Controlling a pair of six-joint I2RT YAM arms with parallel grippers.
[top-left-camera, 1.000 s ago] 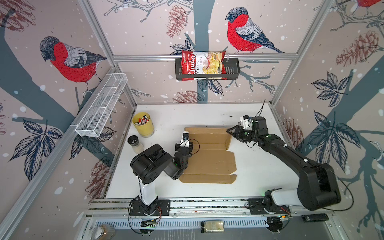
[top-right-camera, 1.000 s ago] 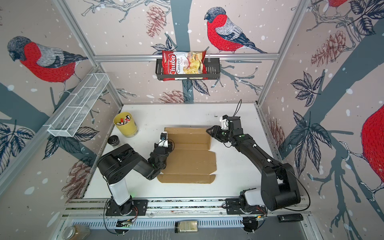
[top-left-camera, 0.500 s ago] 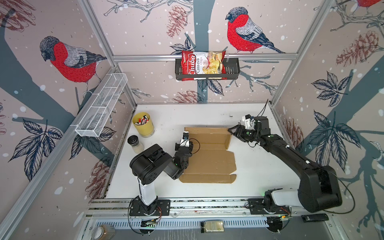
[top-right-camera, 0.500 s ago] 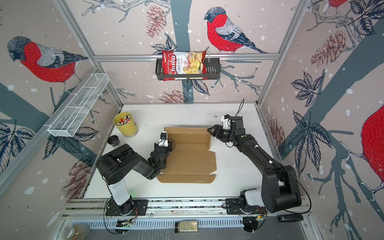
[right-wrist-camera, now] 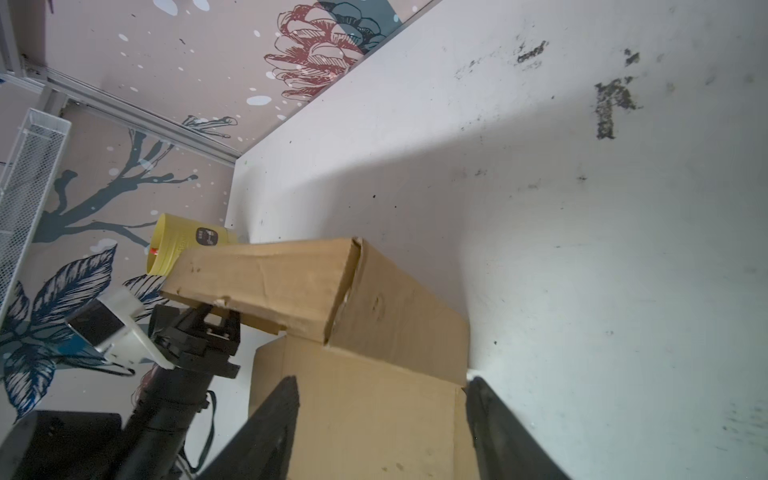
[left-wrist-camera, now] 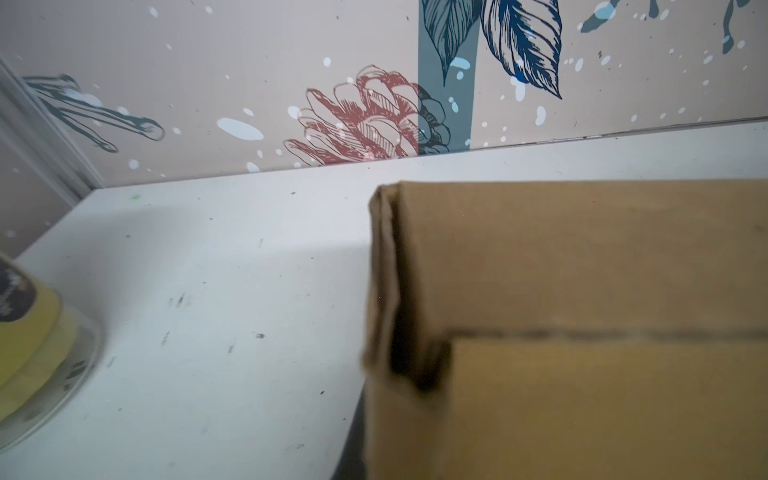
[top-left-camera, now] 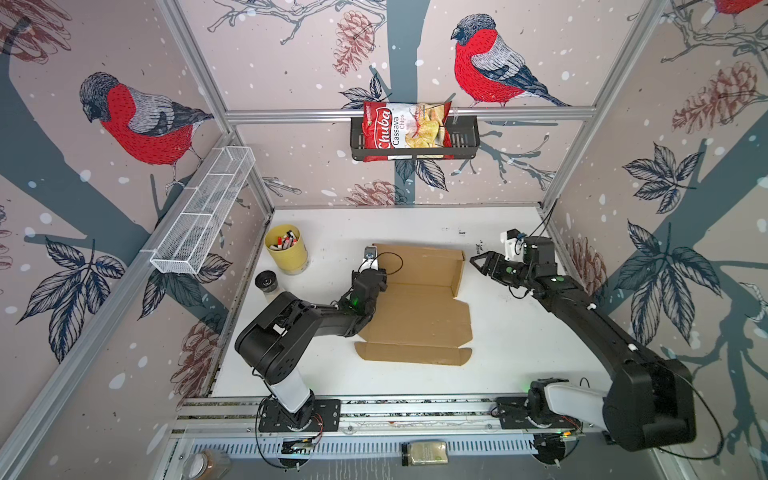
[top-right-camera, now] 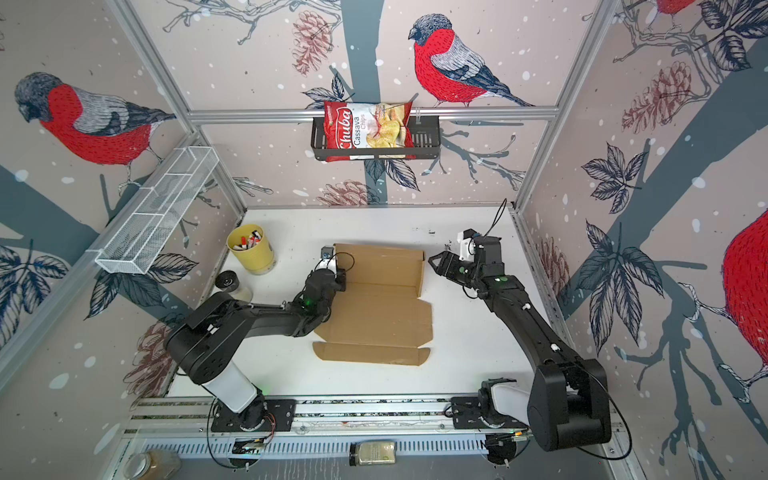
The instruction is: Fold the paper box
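The paper box (top-left-camera: 415, 311) (top-right-camera: 374, 307) is plain brown cardboard, lying partly folded mid-table with its back wall and right side wall raised. My left gripper (top-left-camera: 371, 269) (top-right-camera: 332, 272) is at the box's left edge and is shut on the left side flap. The left wrist view shows that flap (left-wrist-camera: 415, 415) edge-on, hiding the jaws. My right gripper (top-left-camera: 477, 259) (top-right-camera: 434, 261) hovers just right of the raised right wall, open and holding nothing. In the right wrist view its dark fingers (right-wrist-camera: 282, 415) frame the box (right-wrist-camera: 374, 415), and the left gripper (right-wrist-camera: 208, 320) shows beyond.
A yellow cup of markers (top-left-camera: 286, 249) (right-wrist-camera: 183, 241) and a dark-lidded jar (top-left-camera: 268, 282) stand at the back left. A white wire shelf (top-left-camera: 203, 216) hangs on the left wall. A black basket (top-left-camera: 465, 141) holding a chips bag hangs on the back wall.
My right gripper has opened wider and drawn back to the right, away from the box's right wall. The left arm and the box have shifted slightly.
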